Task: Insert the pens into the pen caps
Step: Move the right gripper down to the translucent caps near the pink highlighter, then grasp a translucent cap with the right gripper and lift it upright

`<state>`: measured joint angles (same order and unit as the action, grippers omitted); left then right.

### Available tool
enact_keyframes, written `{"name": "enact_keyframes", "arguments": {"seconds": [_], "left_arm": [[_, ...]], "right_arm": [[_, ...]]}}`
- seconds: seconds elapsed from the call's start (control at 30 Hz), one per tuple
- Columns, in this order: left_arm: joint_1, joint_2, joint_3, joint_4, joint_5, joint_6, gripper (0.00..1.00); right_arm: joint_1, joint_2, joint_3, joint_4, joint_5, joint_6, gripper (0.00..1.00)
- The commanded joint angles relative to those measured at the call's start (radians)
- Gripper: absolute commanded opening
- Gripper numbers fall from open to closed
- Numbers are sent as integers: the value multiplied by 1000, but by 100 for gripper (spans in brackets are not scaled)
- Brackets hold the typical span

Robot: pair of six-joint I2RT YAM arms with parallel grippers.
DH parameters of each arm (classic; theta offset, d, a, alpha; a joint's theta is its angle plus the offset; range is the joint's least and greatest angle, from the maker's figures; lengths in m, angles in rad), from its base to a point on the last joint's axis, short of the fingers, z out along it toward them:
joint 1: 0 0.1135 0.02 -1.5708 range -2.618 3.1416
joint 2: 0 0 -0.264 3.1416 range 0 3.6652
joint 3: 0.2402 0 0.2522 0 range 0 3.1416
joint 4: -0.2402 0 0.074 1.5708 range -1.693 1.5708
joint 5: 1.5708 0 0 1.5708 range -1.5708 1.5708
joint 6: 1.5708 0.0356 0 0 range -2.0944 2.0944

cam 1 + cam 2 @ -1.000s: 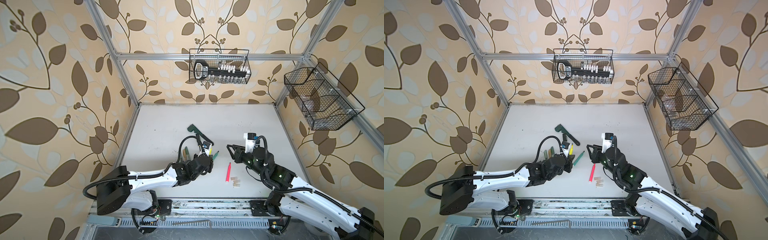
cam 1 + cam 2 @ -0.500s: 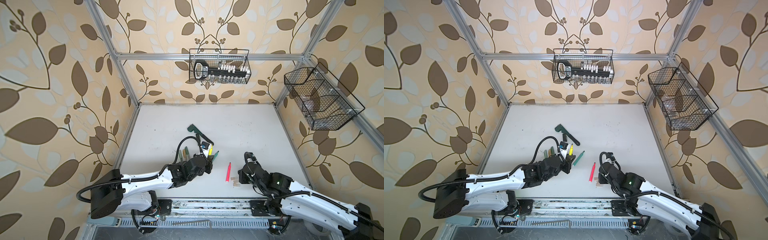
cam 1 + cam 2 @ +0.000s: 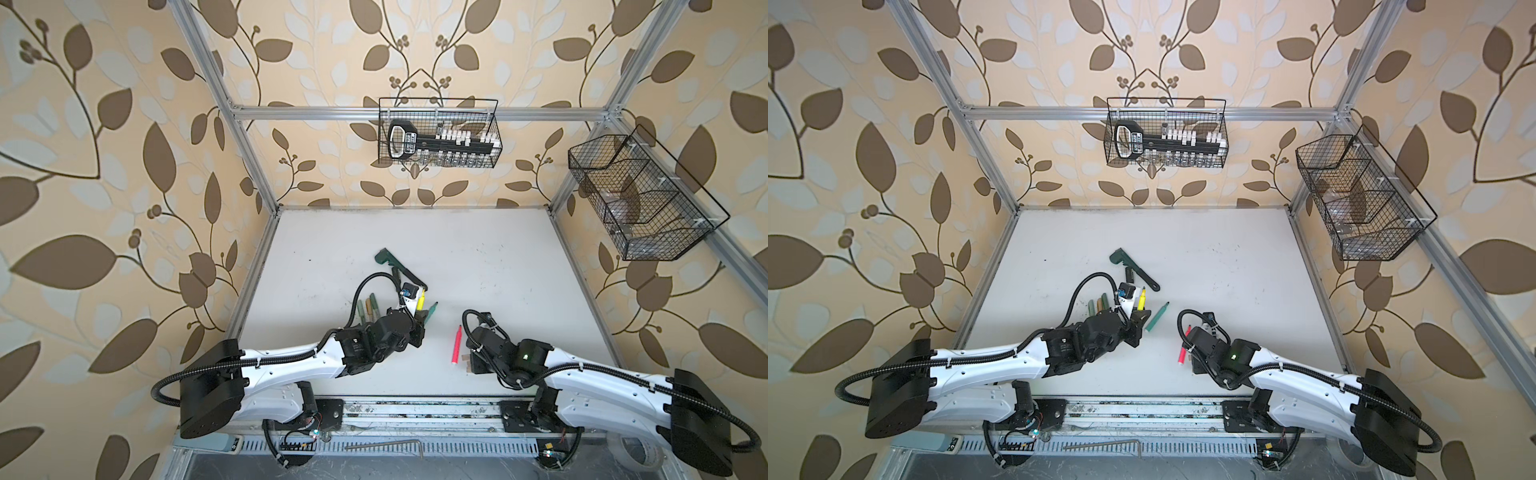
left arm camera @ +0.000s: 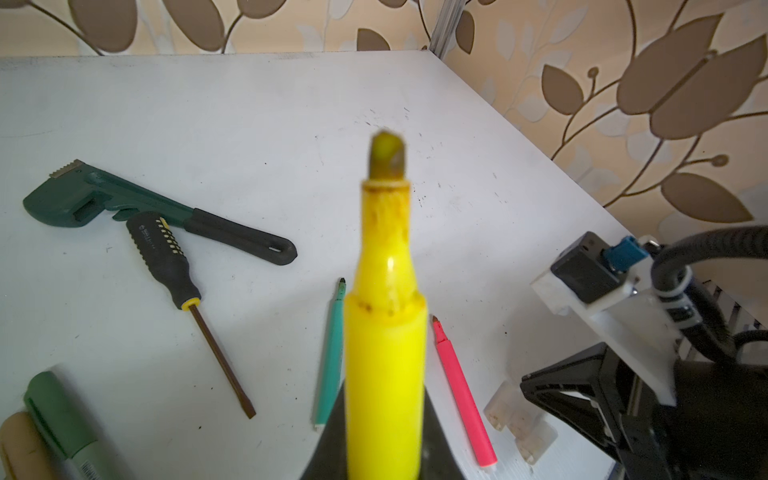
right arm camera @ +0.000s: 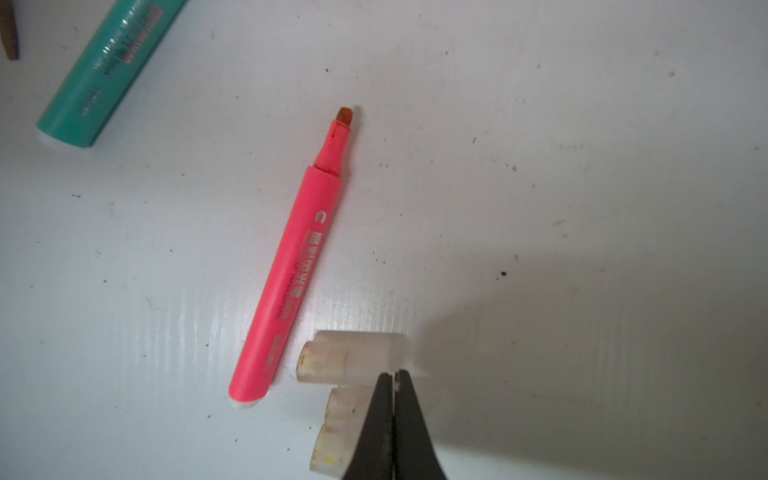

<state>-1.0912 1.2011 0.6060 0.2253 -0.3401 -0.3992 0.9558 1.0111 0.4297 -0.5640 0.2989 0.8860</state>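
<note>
Gripping the yellow pen (image 4: 384, 353) by its barrel, the left gripper (image 3: 418, 325) is closed on it near the middle of the table (image 3: 478, 249), with the bare tip pointing toward 12 o'clock in both top views. The right gripper (image 5: 392, 380) is down at the table's 5 o'clock area with its jaws pressed together. Its tips sit against the three beige caps (image 5: 353, 357), which lie side by side touching one another; no cap shows between the jaws, and whether they pinch an edge of one cannot be told. The pink pen (image 5: 291, 274) lies uncapped on the table just beside the caps, at their 10 o'clock in a top view (image 3: 456, 344), with its tip toward 12 o'clock. The teal pen (image 3: 1157, 316) lies uncapped between the two grippers, at the pink pen's 10 o'clock, with its tip toward 1 o'clock. At 9 o'clock of the yellow pen, three more pens (image 3: 368, 306) in green and brown tones lie side by side, partly hidden by the left arm. The wrench (image 4: 104, 203) and the screwdriver (image 4: 166, 257) lie touching at the left gripper's 11 o'clock.
</note>
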Motion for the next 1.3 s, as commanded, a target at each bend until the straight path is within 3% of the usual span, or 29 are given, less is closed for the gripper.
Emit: {"name": "enact_keyframes", "arguments": {"seconds": [0.0,0.7,0.87,1.07,1.27], "left_arm": [[8,-24,-3,32,-3,5,0],[8,-17,-3,31,-6,3,0],[7,-20,-3,32,2,3,0],[8,-16,-2,36,4,6,0],[7,-15,-3,37,5,6,0]], "right_arm": [[7,29,4,23,2,-9,2],[13,132,44,125,1,-28,7],[47,116,98,20,87,-9,8],[97,38,131,-51,143,17,18],[103,99,127,-25,114,23,25]]}}
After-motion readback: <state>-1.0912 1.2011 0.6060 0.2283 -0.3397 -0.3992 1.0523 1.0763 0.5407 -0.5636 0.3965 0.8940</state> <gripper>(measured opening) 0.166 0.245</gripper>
